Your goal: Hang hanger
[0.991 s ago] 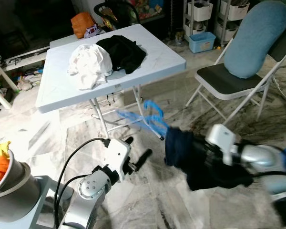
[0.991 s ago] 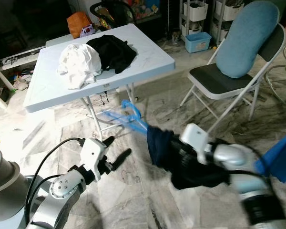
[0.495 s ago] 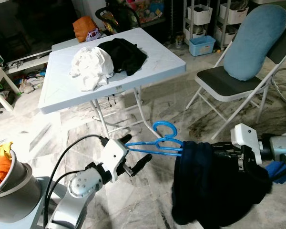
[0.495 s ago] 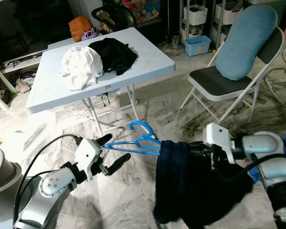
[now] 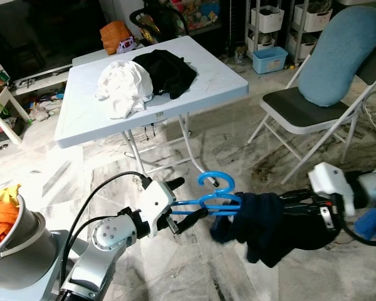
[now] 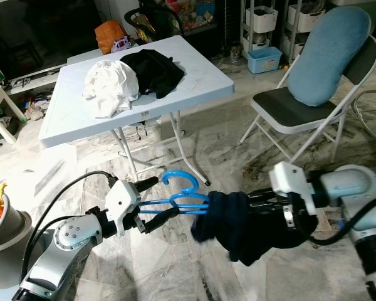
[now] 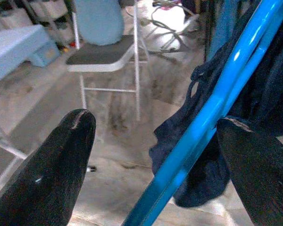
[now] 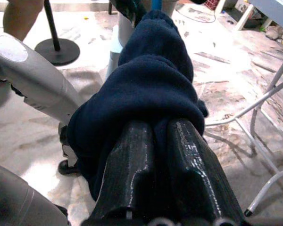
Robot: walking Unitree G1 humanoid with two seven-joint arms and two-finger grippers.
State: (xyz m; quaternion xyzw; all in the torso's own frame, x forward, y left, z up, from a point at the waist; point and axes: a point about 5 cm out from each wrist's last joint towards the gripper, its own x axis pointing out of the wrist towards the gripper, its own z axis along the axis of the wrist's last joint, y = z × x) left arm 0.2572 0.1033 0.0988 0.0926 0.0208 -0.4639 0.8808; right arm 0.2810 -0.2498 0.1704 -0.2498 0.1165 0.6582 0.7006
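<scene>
A blue plastic hanger point(image 5: 207, 199) lies roughly level above the floor, hook point(image 5: 216, 182) upward. A dark navy garment point(image 5: 269, 222) is bunched over its right end. My right gripper point(image 5: 287, 204) reaches in from the right, fingers point(image 8: 146, 160) pressed together and shut on the garment, their tips buried in the cloth. My left gripper point(image 5: 185, 200) stands open at the hanger's left end. The blue bar point(image 7: 212, 122) runs between its two black fingers point(image 7: 61, 155) and rests against one of them.
A white folding table point(image 5: 81, 119) with a white cloth point(image 5: 125, 88) and a black cloth point(image 5: 169, 69) stands behind. A folding chair point(image 5: 301, 113) with a blue cushion is at the right. A bin of orange clothes point(image 5: 3, 216) sits at the lower left. Marble floor lies between.
The garment hung long below the hanger; now it is bunched up. The hanger's left end has come between the left gripper's fingers.
</scene>
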